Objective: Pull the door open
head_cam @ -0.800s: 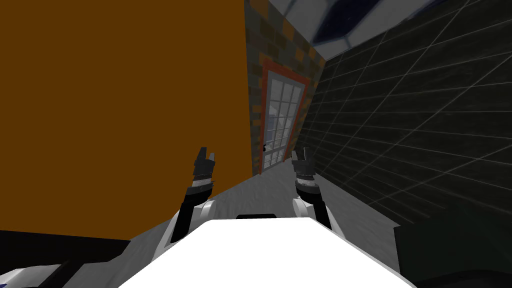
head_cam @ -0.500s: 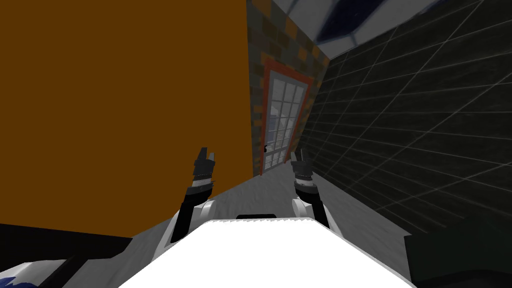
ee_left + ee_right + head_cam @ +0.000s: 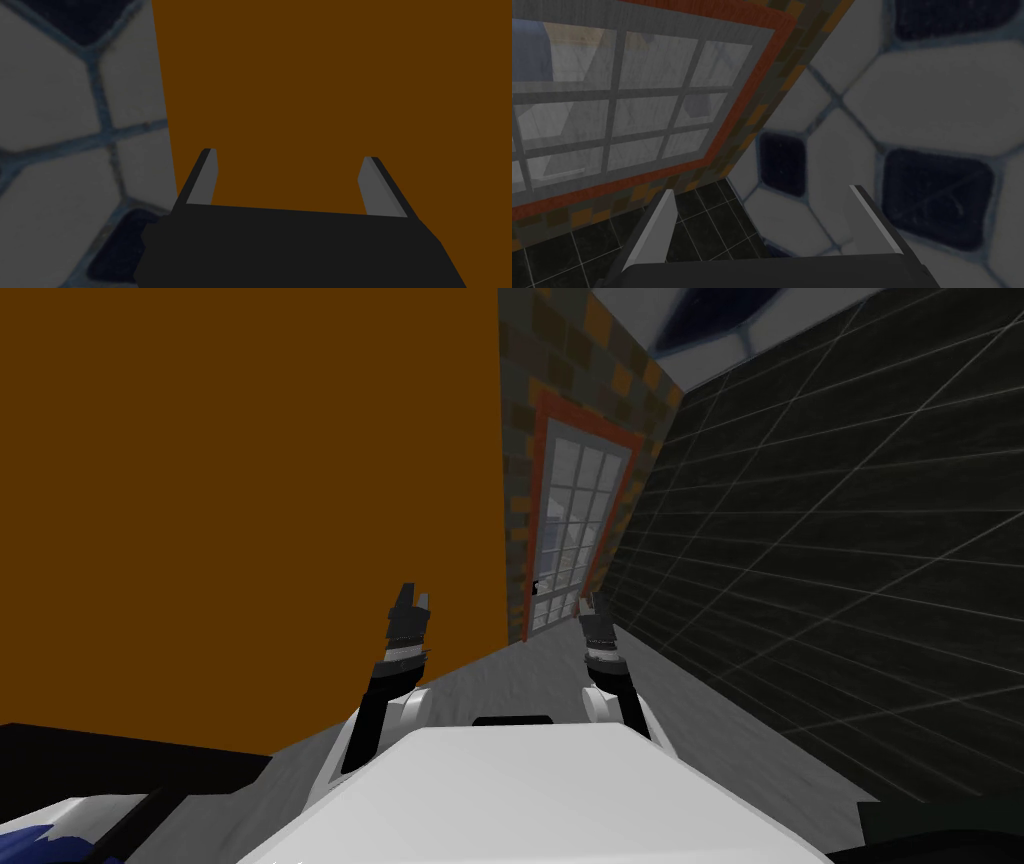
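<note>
A grey door with many glass panes (image 3: 572,538) stands in a red-orange frame at the far end of a narrow passage, set in a patchy brick wall. A small dark handle (image 3: 536,586) sits on its left edge. The door (image 3: 612,115) also fills part of the right wrist view. My right gripper (image 3: 597,606) is raised in front of the door's lower part, still well short of it, open and holding nothing (image 3: 762,225). My left gripper (image 3: 412,603) hangs beside the orange-brown wall, open and bare (image 3: 287,180).
An orange-brown wall (image 3: 250,508) runs close along my left. A dark tiled wall (image 3: 830,538) closes in on the right. The grey floor (image 3: 560,668) leads ahead between them to the door. A dark block (image 3: 940,833) sits at the lower right.
The whole head picture has shifted: I have rolled forward and turned a little, so the door looks larger and nearer. My left gripper holds the same pose, the right has moved a little inward, both still open.
</note>
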You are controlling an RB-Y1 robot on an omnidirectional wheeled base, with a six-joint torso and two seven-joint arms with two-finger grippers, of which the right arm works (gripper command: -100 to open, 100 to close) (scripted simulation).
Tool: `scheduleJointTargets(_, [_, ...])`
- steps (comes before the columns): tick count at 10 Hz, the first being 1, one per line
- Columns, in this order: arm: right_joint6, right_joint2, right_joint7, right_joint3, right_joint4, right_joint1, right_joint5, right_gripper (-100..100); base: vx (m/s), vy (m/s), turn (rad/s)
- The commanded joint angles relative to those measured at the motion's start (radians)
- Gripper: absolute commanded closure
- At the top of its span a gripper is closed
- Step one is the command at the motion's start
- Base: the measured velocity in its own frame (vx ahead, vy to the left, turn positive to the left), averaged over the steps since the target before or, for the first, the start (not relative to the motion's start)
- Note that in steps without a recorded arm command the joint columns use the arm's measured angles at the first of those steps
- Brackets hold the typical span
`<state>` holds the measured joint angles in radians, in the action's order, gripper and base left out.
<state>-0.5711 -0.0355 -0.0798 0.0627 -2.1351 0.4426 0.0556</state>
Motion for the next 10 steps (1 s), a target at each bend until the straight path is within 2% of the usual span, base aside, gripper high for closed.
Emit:
scheduleJointTargets(1, [-0.003,-0.004,-0.047,0.003,0.03,-0.006,-0.002,-100,0.076,-0.035,0.088])
scheduleJointTargets(6, [-0.028,-0.022,-0.183,0.0,0.147,-0.027,-0.019,-100,0.09,-0.045,0.102])
scheduleJointTargets(7, [-0.028,-0.022,-0.19,0.0,0.147,-0.027,-0.019,-100,0.058,-0.036,0.032])
scheduleJointTargets(10, [-0.046,-0.033,-0.278,-0.002,0.227,-0.041,-0.03,-100,0.063,-0.049,0.1])
